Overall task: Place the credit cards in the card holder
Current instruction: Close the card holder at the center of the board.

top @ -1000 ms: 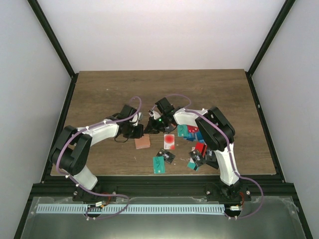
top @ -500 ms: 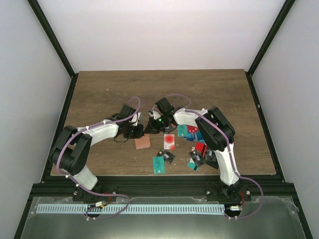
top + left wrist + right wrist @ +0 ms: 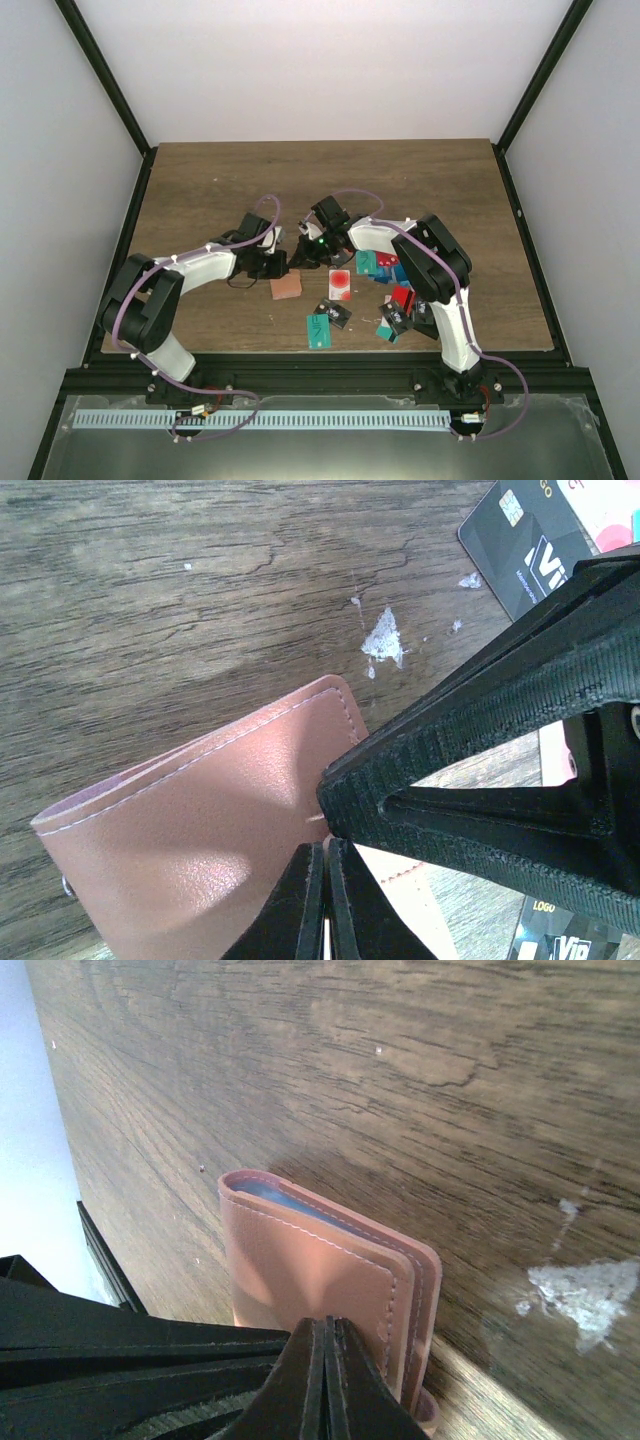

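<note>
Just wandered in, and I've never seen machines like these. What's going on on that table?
Two robot arms are working on a small salmon-brown card holder that lies folded on the wooden table. The left gripper and the right gripper both have their fingers shut, with the tips down at the holder. Whether either one pinches it is unclear. The credit cards, red, teal and black, lie scattered near the right arm, none visibly tucked in yet.

The left claw [image 3: 325,875] and right claw [image 3: 325,1355] crowd tip to tip over the card holder [image 3: 310,1260], each barring the other's side. Credit cards [image 3: 395,295] litter the wood beneath the right arm [image 3: 440,270]. Along the far half of the tabletop [image 3: 330,175] there is bare wood to pass over.
</note>
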`<state>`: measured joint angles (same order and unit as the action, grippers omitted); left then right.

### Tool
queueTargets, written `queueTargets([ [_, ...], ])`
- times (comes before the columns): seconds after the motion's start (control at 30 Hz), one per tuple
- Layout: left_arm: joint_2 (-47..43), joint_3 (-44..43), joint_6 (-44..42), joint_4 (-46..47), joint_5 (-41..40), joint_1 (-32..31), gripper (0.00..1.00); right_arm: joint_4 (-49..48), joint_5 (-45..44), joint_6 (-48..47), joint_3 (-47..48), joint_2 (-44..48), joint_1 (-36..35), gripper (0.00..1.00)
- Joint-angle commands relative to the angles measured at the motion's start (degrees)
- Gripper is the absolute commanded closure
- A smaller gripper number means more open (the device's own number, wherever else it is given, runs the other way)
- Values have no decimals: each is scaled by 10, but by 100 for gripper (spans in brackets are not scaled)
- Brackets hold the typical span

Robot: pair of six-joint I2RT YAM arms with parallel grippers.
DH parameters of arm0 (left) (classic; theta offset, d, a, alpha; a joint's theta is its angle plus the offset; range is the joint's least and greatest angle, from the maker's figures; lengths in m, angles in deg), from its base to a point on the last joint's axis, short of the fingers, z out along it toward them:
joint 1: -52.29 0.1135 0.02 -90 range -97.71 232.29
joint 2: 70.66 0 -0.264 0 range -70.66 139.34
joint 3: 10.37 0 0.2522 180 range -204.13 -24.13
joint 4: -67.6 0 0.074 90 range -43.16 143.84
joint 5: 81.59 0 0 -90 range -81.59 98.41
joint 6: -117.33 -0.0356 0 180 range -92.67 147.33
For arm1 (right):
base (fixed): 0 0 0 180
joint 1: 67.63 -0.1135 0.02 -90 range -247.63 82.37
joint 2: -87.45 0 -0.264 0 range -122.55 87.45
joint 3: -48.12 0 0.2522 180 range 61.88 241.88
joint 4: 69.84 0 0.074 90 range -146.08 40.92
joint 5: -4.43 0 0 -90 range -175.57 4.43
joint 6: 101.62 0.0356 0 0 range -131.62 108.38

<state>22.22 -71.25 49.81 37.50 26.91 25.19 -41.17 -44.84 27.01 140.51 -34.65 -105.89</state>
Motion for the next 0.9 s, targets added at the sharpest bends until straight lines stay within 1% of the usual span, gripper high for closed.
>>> queueTargets([
  [0.0,14,26,-4,-48,6,-3,96,30,-19,2,7,-19,3,99],
  [0.13,22,28,-6,-48,16,-4,96,30,-18,3,7,-20,3,99],
  [0.37,2,37,-2,-59,12,-4,96,30,-19,4,7,-20,4,99],
  [0.73,20,55,-6,-62,8,-5,96,30,-20,7,14,-25,3,99],
  [0.87,19,59,-6,-85,-6,-6,96,30,-21,8,15,-25,3,99],
])
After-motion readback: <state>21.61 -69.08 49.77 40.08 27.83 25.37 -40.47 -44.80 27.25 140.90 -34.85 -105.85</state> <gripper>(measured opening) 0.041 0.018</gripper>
